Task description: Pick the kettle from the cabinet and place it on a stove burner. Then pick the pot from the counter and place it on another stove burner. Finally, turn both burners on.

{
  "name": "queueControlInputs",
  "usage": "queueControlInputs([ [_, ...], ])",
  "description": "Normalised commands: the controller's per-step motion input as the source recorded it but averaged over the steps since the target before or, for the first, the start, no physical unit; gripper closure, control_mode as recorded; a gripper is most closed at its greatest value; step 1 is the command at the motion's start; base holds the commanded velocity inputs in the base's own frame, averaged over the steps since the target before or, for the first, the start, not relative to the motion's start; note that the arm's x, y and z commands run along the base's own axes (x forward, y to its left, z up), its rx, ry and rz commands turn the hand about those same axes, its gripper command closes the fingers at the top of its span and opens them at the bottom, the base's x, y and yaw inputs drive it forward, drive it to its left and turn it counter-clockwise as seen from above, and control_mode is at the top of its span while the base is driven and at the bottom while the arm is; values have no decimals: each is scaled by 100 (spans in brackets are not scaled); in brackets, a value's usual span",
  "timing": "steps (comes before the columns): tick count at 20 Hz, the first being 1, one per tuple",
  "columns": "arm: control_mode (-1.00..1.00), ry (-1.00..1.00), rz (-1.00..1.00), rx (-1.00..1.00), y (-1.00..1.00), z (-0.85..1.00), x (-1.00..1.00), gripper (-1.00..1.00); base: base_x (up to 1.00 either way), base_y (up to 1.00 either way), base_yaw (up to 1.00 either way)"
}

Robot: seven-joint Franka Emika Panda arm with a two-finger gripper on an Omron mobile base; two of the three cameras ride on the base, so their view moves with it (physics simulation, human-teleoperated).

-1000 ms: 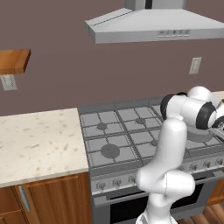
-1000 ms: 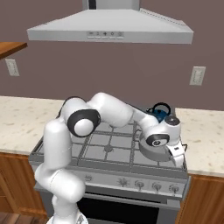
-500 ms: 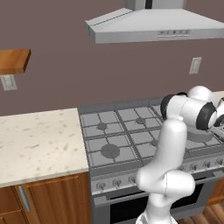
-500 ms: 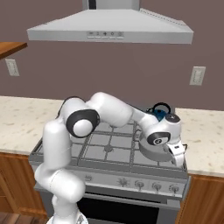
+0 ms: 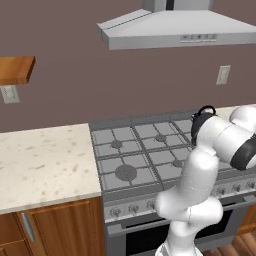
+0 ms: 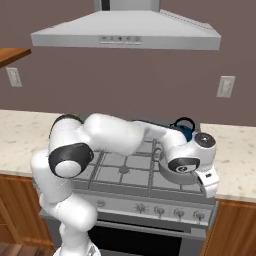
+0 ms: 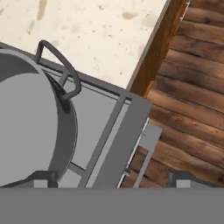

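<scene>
Pot cut off at frame edge; released end effector is beside its rim.

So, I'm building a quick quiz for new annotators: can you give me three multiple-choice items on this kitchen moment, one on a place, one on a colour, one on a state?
1. Where does the kettle stand?
A. at the back of the stove
B. on the wooden floor
C. on the wall shelf

2. What colour is the wall behind the stove?
A. bright green
B. dull brownish mauve
C. white

3. How is the gripper in the hand view?
A. shut on the kettle's handle
B. shut on a stove knob
C. open, its tips set wide apart

Answers:
1 A, the right base view shows the kettle on the rear of the stove, beyond the arm.
2 B, both base views show a brownish mauve wall under the range hood.
3 C, the two dark tips stand far apart at the bottom, beside the pot on the grate, with nothing between them.
</scene>
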Motion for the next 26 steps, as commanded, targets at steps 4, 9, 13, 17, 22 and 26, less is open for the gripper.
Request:
queueControlInputs([
  [4, -100, -26, 7, -2, 20, 59, -60, -100, 0, 0, 0],
  [9, -100, -30, 35, -5, 26, 17, -57, -100, 0, 0, 0],
  [13, -100, -28, 49, -10, 23, 0, -66, -100, 0, 0, 0],
  [17, -100, -32, 48, -14, 11, 2, -59, -100, 0, 0, 0],
  [22, -100, -40, 41, -25, 20, 0, -51, -100, 0, 0, 0],
  [26, -100, -46, 35, -32, 30, 0, -25, -100, 0, 0, 0],
])
